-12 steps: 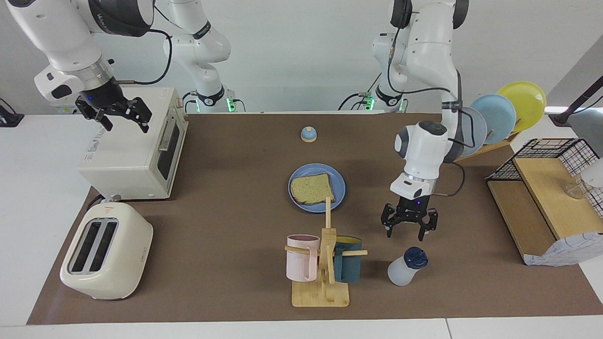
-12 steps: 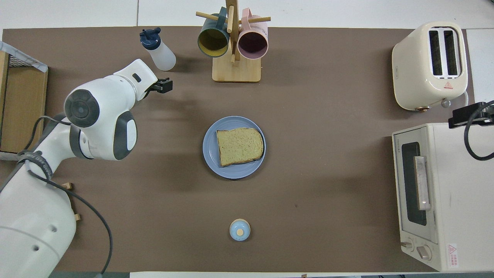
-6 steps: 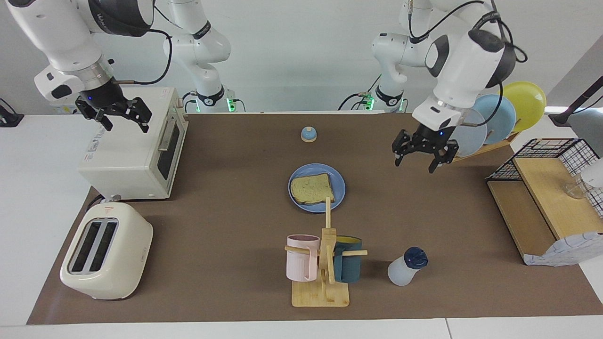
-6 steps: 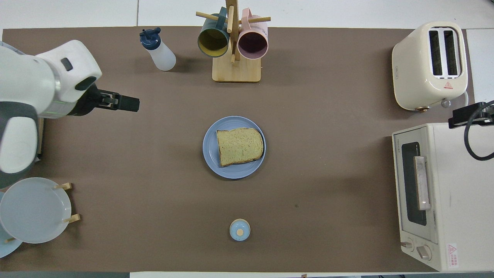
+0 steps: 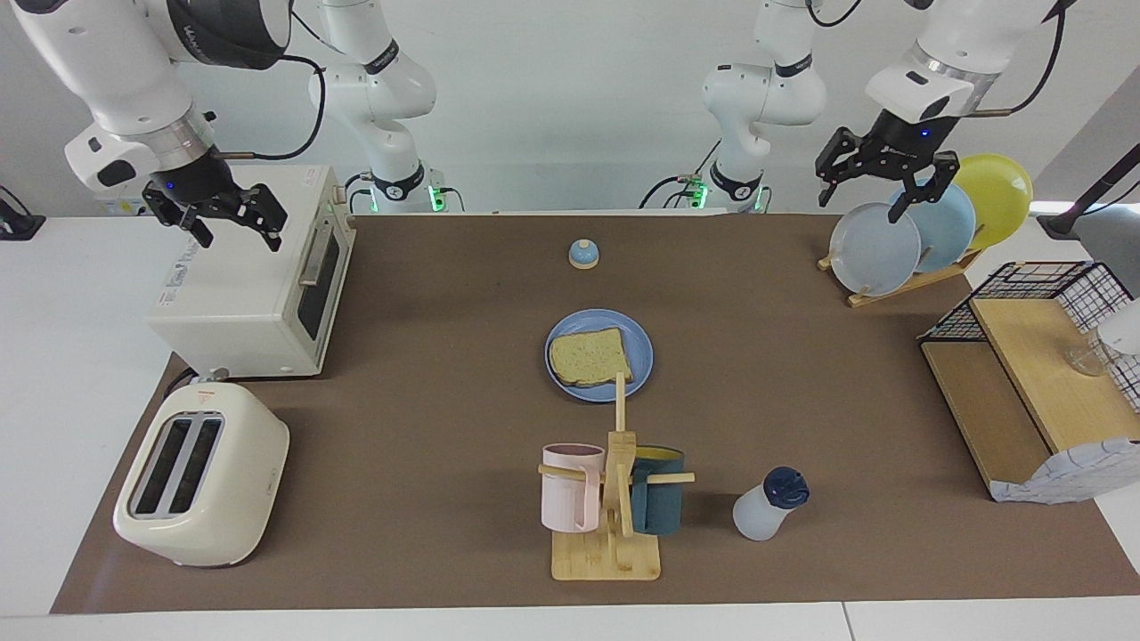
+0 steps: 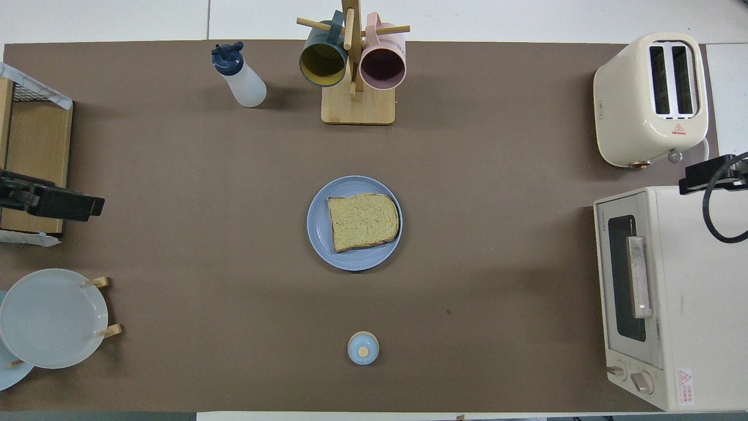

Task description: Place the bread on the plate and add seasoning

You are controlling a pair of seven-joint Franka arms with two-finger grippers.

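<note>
Facing view first: the bread [image 5: 590,356] is lying flat on the blue plate [image 5: 639,352] dead centre of the frame, on the brown mat. The seasoning bottle [image 5: 768,507] stands low and right of centre, just beside the mug rack [image 5: 613,499] with its pink and dark teal mugs, well apart from the plate. The left gripper [image 5: 883,182] hangs up in the upper right of the frame over the rack of upright plates [image 5: 877,249], jaws spread wide, nothing in them. The right gripper [image 5: 221,219] is in the upper left over the toaster oven [image 5: 254,276], also wide open and empty. A cream toaster [image 5: 200,476] sits lower left, a little bell [image 5: 583,254] above centre.

Overhead view: same plate [image 6: 318,225] with the bread [image 6: 362,221] in the middle of the frame. Seasoning bottle [image 6: 238,75] is at upper left, next to the mug rack [image 6: 353,64] at top centre. Only a dark bit of the left gripper [image 6: 49,202] pokes in at the left edge, and can't tell the jaws from here. The right gripper's tip [image 6: 710,174] shows at the right edge above the toaster oven [image 6: 666,292].
</note>
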